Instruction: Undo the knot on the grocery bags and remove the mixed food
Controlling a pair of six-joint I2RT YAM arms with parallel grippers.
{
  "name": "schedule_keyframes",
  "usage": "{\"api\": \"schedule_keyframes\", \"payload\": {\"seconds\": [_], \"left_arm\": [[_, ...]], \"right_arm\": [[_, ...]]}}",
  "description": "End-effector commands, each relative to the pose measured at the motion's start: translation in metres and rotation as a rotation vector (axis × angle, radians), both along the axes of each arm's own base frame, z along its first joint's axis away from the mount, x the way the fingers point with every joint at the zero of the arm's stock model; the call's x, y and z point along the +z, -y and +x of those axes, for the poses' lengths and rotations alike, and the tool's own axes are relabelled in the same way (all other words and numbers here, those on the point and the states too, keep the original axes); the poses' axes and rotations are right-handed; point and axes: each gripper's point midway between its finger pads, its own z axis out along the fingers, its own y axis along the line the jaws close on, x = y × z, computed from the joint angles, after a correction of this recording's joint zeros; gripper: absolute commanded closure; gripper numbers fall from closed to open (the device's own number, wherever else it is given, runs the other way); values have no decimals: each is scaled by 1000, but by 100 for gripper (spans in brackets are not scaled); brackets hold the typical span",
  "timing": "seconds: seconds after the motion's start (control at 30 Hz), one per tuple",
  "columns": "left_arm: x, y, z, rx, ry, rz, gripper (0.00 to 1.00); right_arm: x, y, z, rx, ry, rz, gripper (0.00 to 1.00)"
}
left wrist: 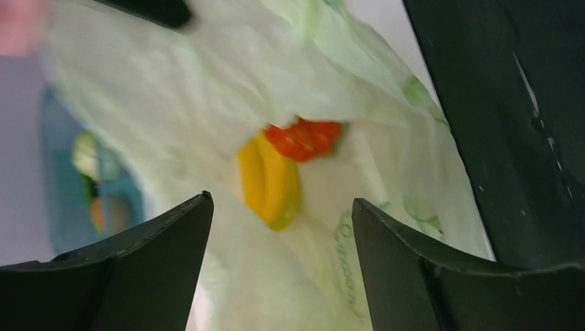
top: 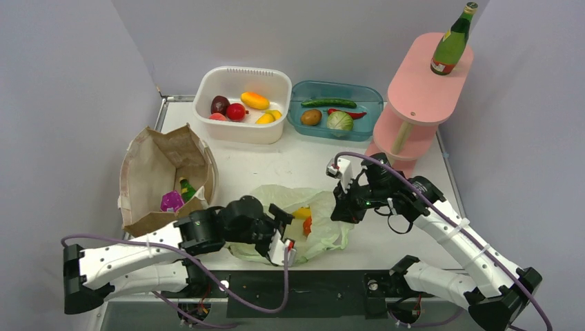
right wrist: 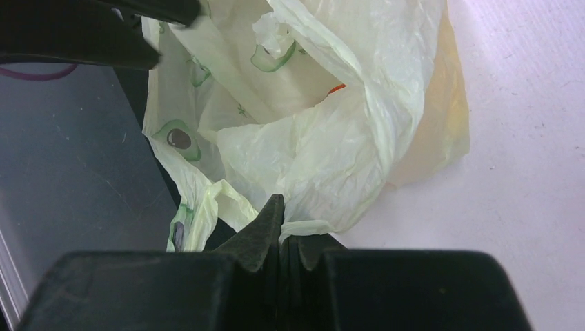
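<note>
The pale green plastic bag [top: 330, 231] lies open at the table's front middle. A yellow banana [left wrist: 270, 181] and a red-orange fruit [left wrist: 303, 138] rest inside it. My left gripper [left wrist: 279, 207] is open at the bag's mouth, aimed at the banana, with nothing between its fingers. My right gripper [right wrist: 293, 231] is shut on the bag's edge and holds the plastic bag [right wrist: 331, 152] up on its right side. The brown paper bag [top: 162, 172] stands open at the left. In it are a purple packet [top: 171, 201] and a green bottle [top: 187, 189].
At the back stand a white tub [top: 241, 132] of fruit and a teal tray [top: 303, 127] with vegetables. A pink three-tier stand [top: 421, 86] at the back right carries a second green bottle [top: 452, 43]. Grey walls close in both sides.
</note>
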Motion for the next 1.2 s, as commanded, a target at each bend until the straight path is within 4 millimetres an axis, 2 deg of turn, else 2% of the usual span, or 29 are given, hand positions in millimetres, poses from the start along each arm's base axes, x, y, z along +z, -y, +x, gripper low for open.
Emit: {"api": "schedule_keyframes", "payload": {"seconds": [0.0,0.1,0.13,0.17,0.2,0.23,0.27,0.3,0.33,0.37,0.4,0.63,0.77,0.83,1.07,1.17], "left_arm": [[-28,20,10,9,77,-4,30],[-53,35,8,-23,44,12,32],[-66,35,8,-19,31,28,32],[-70,41,12,-5,30,9,32],[-84,39,15,12,24,29,32],[-81,44,19,22,35,-2,32],[-94,42,22,31,27,17,32],[-89,47,25,34,43,-18,32],[-98,48,26,35,36,-6,31],[-95,52,28,35,39,-28,31],[-101,54,27,29,27,-22,31],[-96,91,25,37,-90,-109,26],[-102,108,16,-5,-160,-105,24],[-114,115,17,-1,-185,-91,24],[-116,147,18,-25,-202,-111,22],[-137,151,22,-2,-224,-57,22]], "right_arm": [[16,12,-9,62,80,-15,100],[18,22,-16,90,143,-43,100],[18,25,-17,96,171,-50,100],[15,27,-19,105,176,-60,100],[15,28,-21,113,191,-65,100],[12,30,-24,123,191,-78,100],[10,32,-26,130,195,-90,100],[7,33,-26,136,197,-101,100],[7,34,-26,139,207,-106,100],[6,34,-26,143,211,-112,100],[5,35,-26,142,216,-118,100],[3,34,-28,173,225,-127,100],[6,33,-28,180,236,-124,100],[7,33,-28,179,237,-120,100],[8,29,-31,182,230,-95,100],[9,28,-30,184,233,-91,100]]}}
